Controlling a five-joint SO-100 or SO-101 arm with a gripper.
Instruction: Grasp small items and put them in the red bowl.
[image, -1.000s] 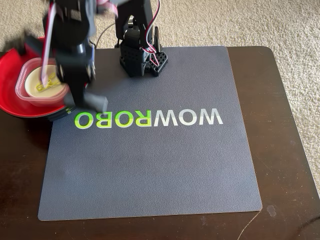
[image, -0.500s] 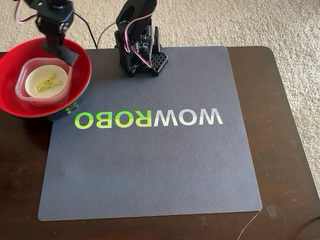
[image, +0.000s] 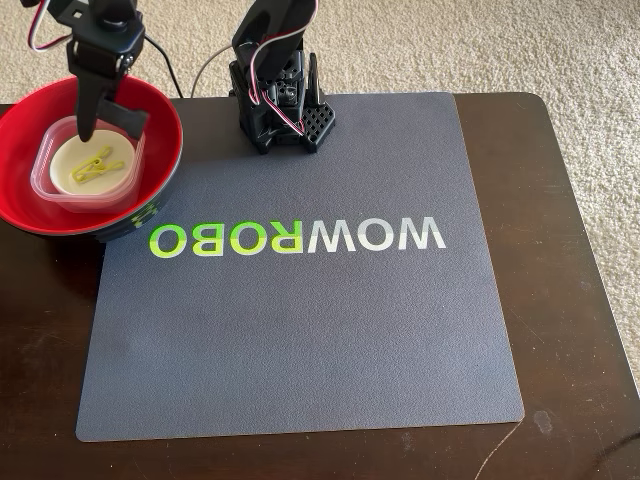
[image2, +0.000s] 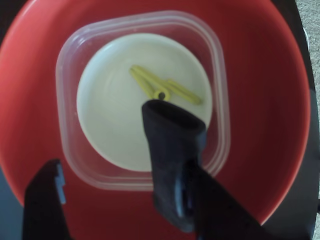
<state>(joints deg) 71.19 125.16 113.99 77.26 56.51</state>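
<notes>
A home room, likely a living area. Beige looped carpet (image: 560, 45) covers the floor beyond the far and right edges of a dark wooden table (image: 570, 300). A grey mat (image: 300, 340) printed with "WOWROBO" covers most of the tabletop, and a small hobby robot arm's base (image: 280, 110) stands near the far edge.

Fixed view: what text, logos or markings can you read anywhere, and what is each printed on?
"WOWROBO" in white and green letters, upside down in this view, on the grey mat.
Green markings on the red bowl's dark outer wall: too small and cut off to read.
Nothing else legible in either view.
</notes>
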